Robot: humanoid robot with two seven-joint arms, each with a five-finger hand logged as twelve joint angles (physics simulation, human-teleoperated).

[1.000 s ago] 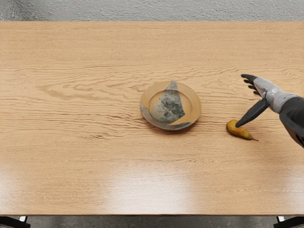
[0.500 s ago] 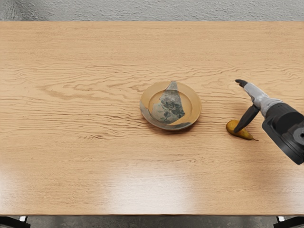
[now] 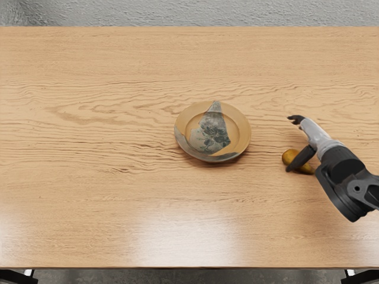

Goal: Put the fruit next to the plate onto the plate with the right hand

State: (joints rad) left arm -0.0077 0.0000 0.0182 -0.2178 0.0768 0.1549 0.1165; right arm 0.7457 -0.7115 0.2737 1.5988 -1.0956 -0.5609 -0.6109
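A small yellow-brown pear-like fruit [image 3: 290, 157] lies on the table to the right of the plate [image 3: 240, 136], a tan round plate with a grey-blue pattern in its middle. My right hand [image 3: 299, 142] comes in from the right edge and hangs directly over the fruit. Its fingers are spread: the upper fingers [image 3: 295, 119] point left above the fruit, and the dark thumb [image 3: 299, 159] slants down across the fruit's front. The wrist and forearm hide the fruit's right end. Nothing is grasped.
The wooden table [image 3: 118, 177] fills the view, with its far edge along the top and its near edge at the bottom. The bulky dark forearm [image 3: 346, 183] covers the table's right side.
The right arm has swung down and left, closer to the fruit. The forearm now covers the fruit's right tip. The fruit and plate have not moved.
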